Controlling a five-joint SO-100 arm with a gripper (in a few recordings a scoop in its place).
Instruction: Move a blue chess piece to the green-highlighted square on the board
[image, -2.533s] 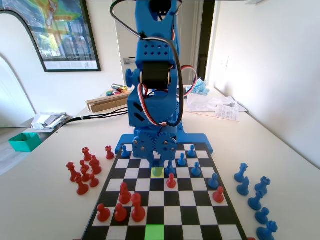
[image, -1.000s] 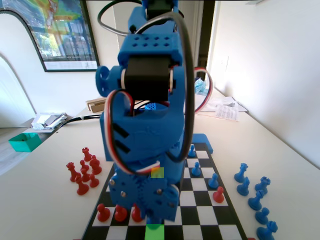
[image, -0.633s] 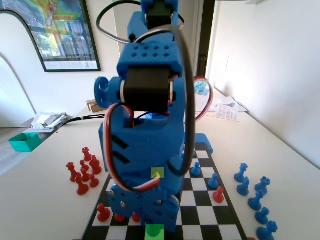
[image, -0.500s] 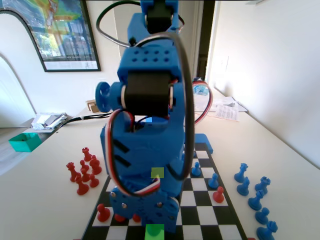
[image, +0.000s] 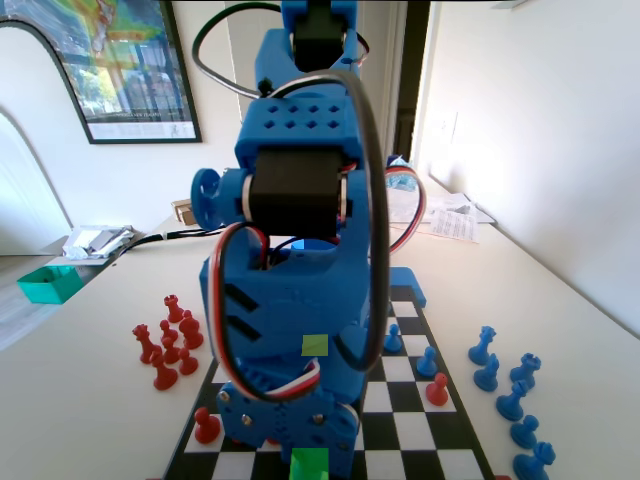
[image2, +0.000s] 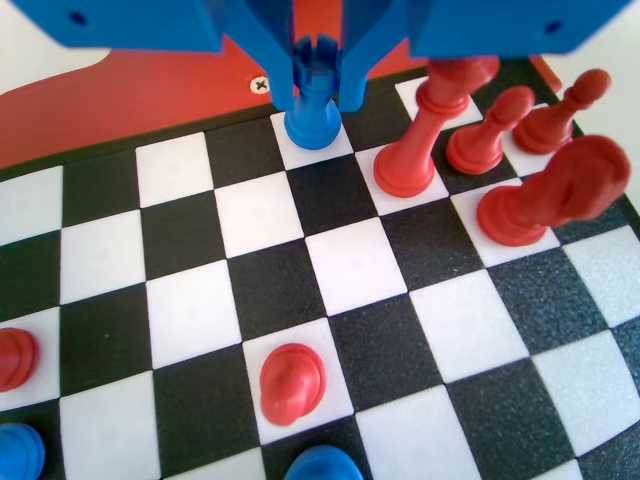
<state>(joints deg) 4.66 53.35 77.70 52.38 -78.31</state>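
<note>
In the wrist view my gripper (image2: 317, 85) is shut on a small blue chess piece (image2: 313, 122) with a notched top. Its base rests on a white square in the last row of the board (image2: 352, 262), next to the rim. In the fixed view the blue arm leans far along the board (image: 405, 432), and my gripper (image: 300, 445) is low at the near edge, right over the green-highlighted square (image: 310, 466). Part of that square shows below it. The blue piece is hidden there behind the gripper.
Four red pieces (image2: 425, 125) stand just right of the held piece. A red pawn (image2: 293, 382) and a blue pawn (image2: 325, 466) stand further down. A paler lime square (image: 315, 345) is marked mid-board. Captured red pieces (image: 168, 340) lie left and blue pieces (image: 510, 392) right.
The arm swung from the lime square at the far end to the near edge. Over the last second it sank lower onto the green square.
</note>
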